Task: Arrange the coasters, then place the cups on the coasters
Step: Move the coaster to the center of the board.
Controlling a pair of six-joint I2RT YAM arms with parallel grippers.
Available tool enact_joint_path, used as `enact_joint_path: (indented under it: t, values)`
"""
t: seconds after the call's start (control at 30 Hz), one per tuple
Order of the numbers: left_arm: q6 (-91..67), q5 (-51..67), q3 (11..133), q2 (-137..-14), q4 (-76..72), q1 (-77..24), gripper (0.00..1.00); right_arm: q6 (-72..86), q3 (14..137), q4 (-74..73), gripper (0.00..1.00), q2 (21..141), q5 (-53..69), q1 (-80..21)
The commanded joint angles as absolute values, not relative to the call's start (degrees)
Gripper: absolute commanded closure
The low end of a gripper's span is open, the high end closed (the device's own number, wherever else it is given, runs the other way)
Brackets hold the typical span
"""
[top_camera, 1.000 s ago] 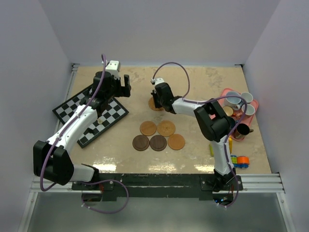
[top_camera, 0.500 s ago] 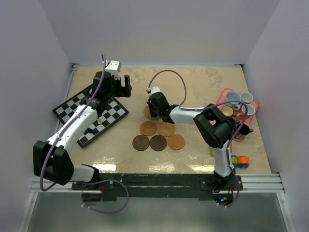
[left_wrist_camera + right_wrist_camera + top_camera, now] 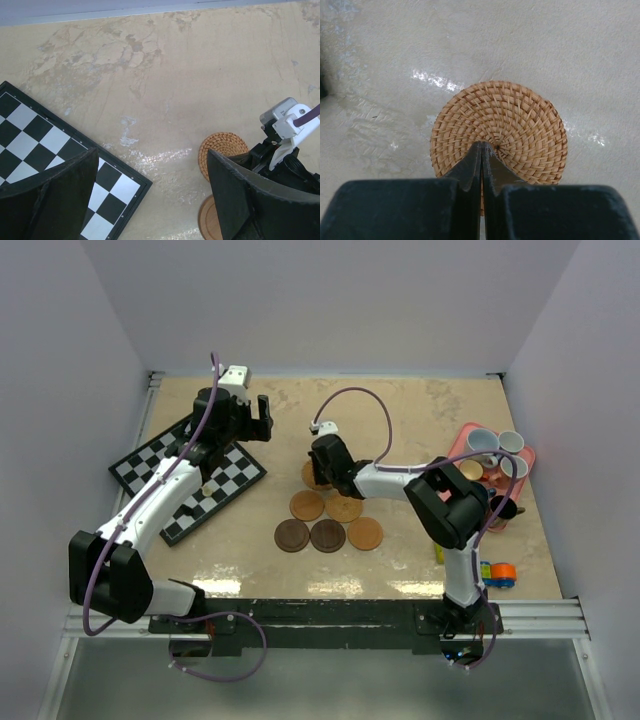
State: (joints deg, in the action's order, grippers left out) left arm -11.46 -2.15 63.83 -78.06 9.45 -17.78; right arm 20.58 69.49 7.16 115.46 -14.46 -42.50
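Shifted left and nearer versus a second ago: right claw [image 3: 481,147] plus woven coaster [image 3: 500,130] under it. Claw fully closed, tips pressing down on coaster's top face, nothing gripped between them. Woven coaster flat on worktop [image 3: 420,410], mid-scene, just far of the cluster of tan coasters [image 3: 365,533] and dark brown coasters [image 3: 292,535]; contact with the nearest tan one not discernible. Left claw [image 3: 151,165] spread wide, holding nothing, hovering over far corner of chessboard [image 3: 185,475] at left. Cups [image 3: 480,445] on pink tray [image 3: 528,455] at right edge, well apart from coasters.
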Motion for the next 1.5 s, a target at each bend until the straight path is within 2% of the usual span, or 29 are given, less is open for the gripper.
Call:
enact_joint_path:
  t: [0.0,0.53,1.13,1.47]
  values:
    - [-12.57,-1.67,63.37,-76.73,7.3,-18.02,0.07,21.62,66.18,-2.2,1.0,115.66,-16.96,-42.54]
    - [-12.66,-1.58,63.37,-77.43,7.21,-18.02,0.07,22.06,64.16,-1.85,1.0,113.11,-16.88,-42.63]
    - [-12.74,-1.32,63.28,-78.4,7.21,-18.02,0.07,20.92,68.11,-1.23,1.0,114.08,-15.64,-42.71]
    - [-12.66,-1.32,63.28,-78.75,7.29,-18.02,0.07,19.69,74.79,-3.25,0.84,114.43,-16.26,-42.71]
